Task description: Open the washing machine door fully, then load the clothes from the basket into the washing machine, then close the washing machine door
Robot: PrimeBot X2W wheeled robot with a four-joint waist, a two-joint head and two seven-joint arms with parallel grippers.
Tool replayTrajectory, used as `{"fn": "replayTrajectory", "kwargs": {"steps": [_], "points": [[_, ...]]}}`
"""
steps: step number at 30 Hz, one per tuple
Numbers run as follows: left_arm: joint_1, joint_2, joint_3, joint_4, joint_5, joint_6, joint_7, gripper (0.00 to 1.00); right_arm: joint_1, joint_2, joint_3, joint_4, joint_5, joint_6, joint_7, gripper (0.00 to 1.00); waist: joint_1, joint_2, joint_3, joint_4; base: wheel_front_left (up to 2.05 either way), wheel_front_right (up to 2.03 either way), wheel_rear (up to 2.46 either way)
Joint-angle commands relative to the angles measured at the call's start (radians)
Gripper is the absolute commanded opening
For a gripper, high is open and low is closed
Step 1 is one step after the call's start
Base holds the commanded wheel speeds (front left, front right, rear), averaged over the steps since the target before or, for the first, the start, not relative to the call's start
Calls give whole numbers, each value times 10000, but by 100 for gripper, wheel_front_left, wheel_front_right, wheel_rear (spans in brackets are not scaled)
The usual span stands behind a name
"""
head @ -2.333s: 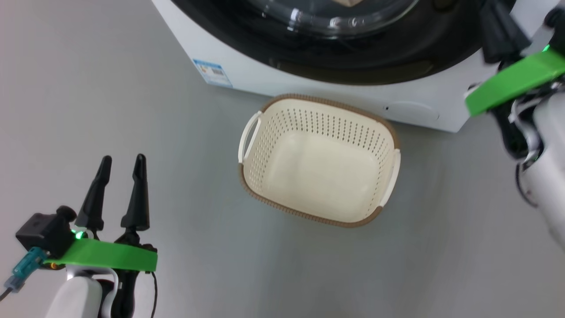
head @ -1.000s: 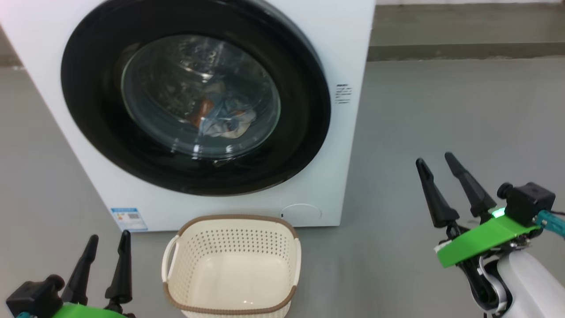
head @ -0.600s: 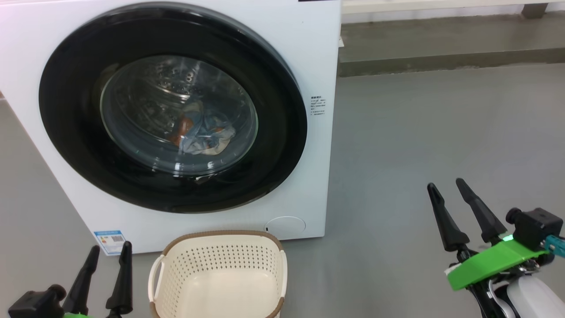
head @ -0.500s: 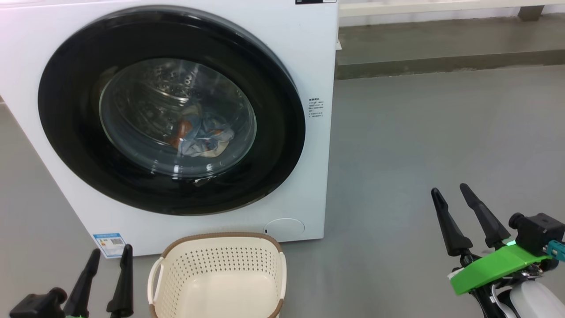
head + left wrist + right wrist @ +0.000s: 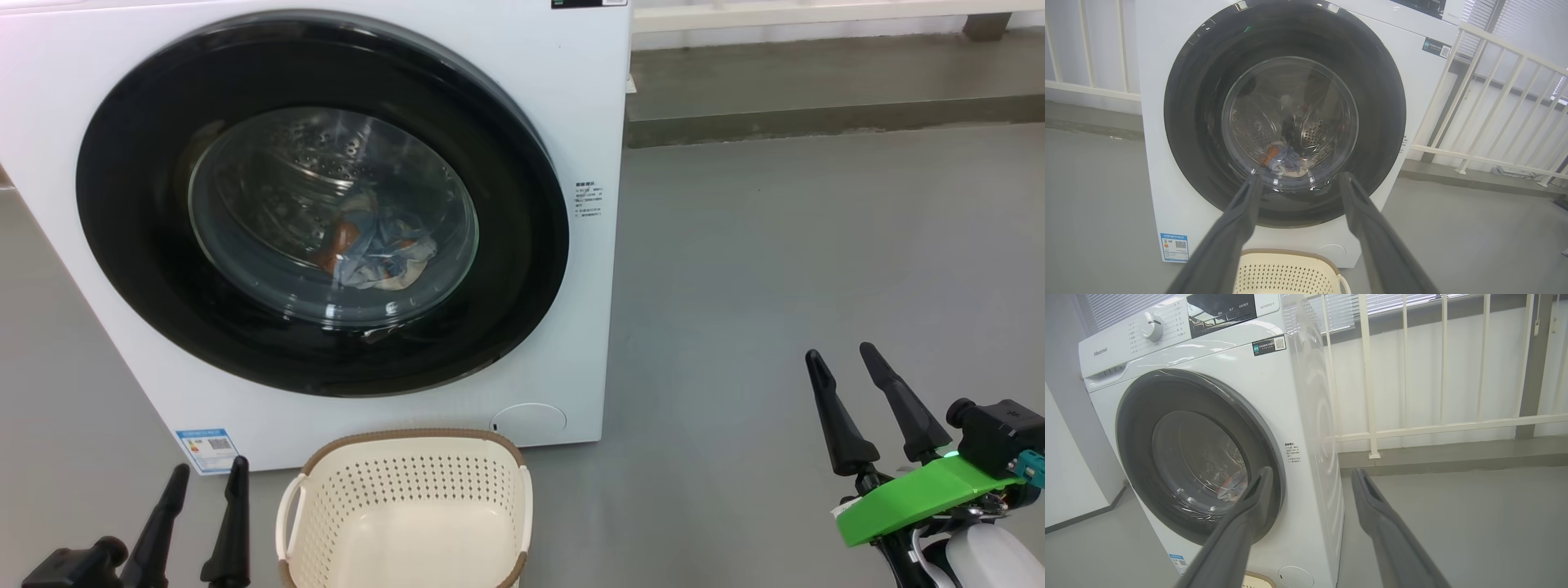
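The white washing machine point(image 5: 571, 98) point(image 5: 1155, 122) point(image 5: 1274, 400) stands ahead with its round black-rimmed door point(image 5: 131, 237) point(image 5: 1380, 122) point(image 5: 1139, 433) shut flat against the front. Through the glass the clothes point(image 5: 375, 249) point(image 5: 1286, 160) point(image 5: 1231, 486), light blue, orange and cream, lie at the bottom of the drum. The cream basket point(image 5: 408, 490) point(image 5: 1286, 273) with its brown rim sits empty on the floor just before the machine. My left gripper point(image 5: 208, 474) point(image 5: 1298, 179) is open at the lower left, beside the basket. My right gripper point(image 5: 841, 355) point(image 5: 1312, 473) is open over bare floor at the lower right.
Grey floor point(image 5: 775, 261) stretches to the right of the machine. A low concrete step point(image 5: 816, 114) and a white railing point(image 5: 1372, 375) point(image 5: 1478, 90) run behind it. A blue label point(image 5: 206, 447) marks the machine's lower left corner.
The camera has tilted up from the basket to the machine front, then nearly settled. Both grippers have risen slightly; the left stayed open and the right has opened.
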Motion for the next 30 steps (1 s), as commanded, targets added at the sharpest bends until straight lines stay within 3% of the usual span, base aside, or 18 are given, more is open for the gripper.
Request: {"fn": "replayTrajectory", "kwargs": {"steps": [1,30], "points": [[-388,259,350,-235,-34,-1,-99,100,-122,-144,68,-192,-74,-27,-49,100,0,0,-1,14,0,0,0],[-353,388,214,-397,-15,223,-85,100,-61,-54,80,-88,-144,-27,-49,100,0,0,-53,243,0,0,0]]}}
